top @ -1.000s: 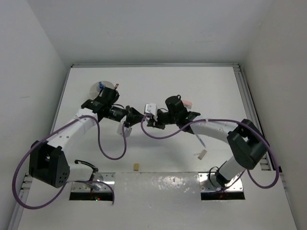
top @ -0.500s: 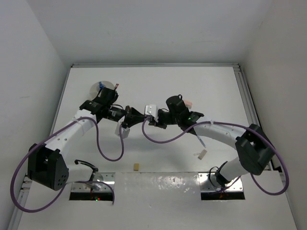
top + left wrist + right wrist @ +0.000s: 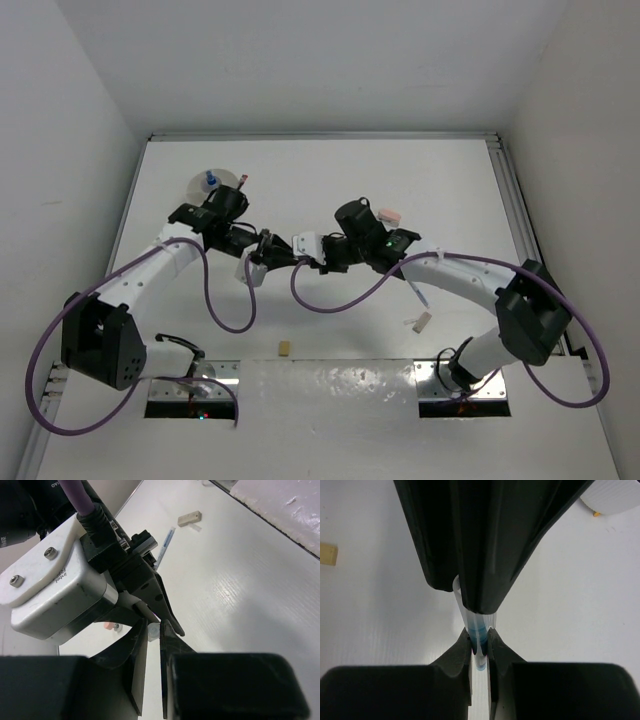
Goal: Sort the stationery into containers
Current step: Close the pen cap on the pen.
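Mid-desk, a little left of centre, both claws meet tip to tip on one blue pen [image 3: 470,617]. It is clear of the desk [image 3: 330,170] and carried between the two arms.

Right claw [image 3: 479,634]: closed on the blue-inked end of the barrel, fingers pinching it square.
Left claw [image 3: 465,597]: closed on the same pen just beyond, with the clear barrel running out from between its tips. My left wrist view agrees, showing fingers nearly together with a clear sliver between them.

Handling, my judgement:
- A light, stiff, smooth plastic tube.
- It is round, so it will likely roll or pivot in a pinch taken near one end.
- The two grips sit close together. I cannot see how much barrel lies beyond the left claw.
- The safer hold is mid-barrel, fingers across the axis, with modest pressure. Clear plastic may crack if squeezed hard.
- Neither claw should let go before the other is firm.

Bowl [image 3: 197,186]: far left, with a small blue-capped bottle [image 3: 210,180] in it.
Pink eraser [image 3: 391,215]: lies far of my right arm.
Tan block [image 3: 285,348]: near the front edge.
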`<state>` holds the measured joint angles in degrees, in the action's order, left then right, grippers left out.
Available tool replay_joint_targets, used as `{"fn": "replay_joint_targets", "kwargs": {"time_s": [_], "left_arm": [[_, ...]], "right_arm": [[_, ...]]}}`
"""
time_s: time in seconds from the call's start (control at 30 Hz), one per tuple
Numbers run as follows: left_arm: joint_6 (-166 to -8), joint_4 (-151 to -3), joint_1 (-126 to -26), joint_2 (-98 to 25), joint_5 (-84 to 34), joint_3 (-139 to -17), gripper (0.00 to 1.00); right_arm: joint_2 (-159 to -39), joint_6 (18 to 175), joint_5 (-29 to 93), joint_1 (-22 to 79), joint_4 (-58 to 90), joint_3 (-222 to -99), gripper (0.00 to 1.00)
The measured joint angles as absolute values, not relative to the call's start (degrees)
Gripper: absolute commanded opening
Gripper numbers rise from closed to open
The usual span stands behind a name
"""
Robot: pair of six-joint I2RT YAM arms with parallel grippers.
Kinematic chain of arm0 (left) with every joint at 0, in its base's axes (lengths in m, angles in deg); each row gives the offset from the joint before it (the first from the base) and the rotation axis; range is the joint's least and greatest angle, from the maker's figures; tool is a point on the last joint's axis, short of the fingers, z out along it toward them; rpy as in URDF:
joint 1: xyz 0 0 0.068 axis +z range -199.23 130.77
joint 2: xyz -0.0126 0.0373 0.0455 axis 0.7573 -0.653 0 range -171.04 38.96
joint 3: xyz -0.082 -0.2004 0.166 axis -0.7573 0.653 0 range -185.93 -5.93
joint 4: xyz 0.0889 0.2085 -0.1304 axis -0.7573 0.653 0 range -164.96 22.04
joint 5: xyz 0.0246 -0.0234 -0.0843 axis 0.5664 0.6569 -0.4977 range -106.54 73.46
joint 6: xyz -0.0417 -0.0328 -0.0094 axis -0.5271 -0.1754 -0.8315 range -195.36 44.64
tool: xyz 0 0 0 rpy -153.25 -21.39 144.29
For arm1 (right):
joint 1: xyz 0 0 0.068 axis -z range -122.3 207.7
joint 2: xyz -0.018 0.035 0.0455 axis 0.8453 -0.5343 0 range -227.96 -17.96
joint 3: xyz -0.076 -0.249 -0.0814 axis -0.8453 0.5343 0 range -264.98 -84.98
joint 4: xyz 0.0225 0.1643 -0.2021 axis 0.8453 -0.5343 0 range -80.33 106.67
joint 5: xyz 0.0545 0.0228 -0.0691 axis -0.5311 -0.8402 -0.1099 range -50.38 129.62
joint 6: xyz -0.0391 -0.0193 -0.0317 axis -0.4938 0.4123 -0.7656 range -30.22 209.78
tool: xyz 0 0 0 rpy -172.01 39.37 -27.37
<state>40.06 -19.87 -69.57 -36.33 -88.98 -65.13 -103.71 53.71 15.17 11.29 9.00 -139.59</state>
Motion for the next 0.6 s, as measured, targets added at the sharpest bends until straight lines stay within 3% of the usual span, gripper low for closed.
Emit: {"fn": "replay_joint_targets", "kwargs": {"time_s": [0.6], "left_arm": [[40.34,-18.87,-69.59,-36.48,-89.92,-65.52,0.00]], "right_arm": [[-104.30,52.44,15.66,10.61,5.33,-142.15,0.00]]}}
